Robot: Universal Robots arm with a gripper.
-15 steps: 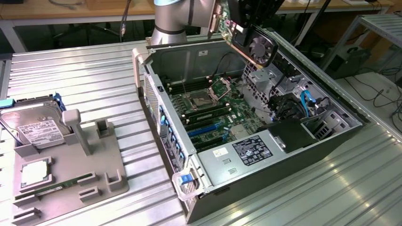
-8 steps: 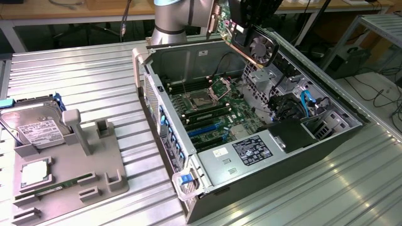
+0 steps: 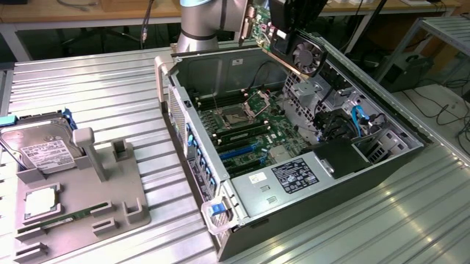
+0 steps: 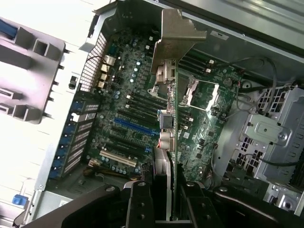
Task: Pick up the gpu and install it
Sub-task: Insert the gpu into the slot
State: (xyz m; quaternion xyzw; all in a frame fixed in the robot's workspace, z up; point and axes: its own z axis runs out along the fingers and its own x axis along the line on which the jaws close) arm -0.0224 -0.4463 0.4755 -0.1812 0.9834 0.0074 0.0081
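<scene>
The tool (image 4: 166, 209) is clamped on the gpu (image 4: 170, 118), a thin flat card with a green circuit board on one side and a black fan shroud on the other. Its dark fingers (image 4: 138, 206) press on the two faces. The wrist view sees the card edge-on, its silver metal bracket (image 4: 176, 40) at the end away from the tool. In the exterior view the gpu (image 3: 294, 49) hangs tilted in the air over the far rim of the open black and grey computer case (image 3: 331, 220), clear of the green motherboard (image 3: 250, 126) inside. The case lies on the ribbed metal counter (image 3: 96, 88). Towards the exterior view's left stands a grey plastic holder tray (image 3: 81, 187) carrying a silver hard drive (image 3: 41, 146).
</scene>
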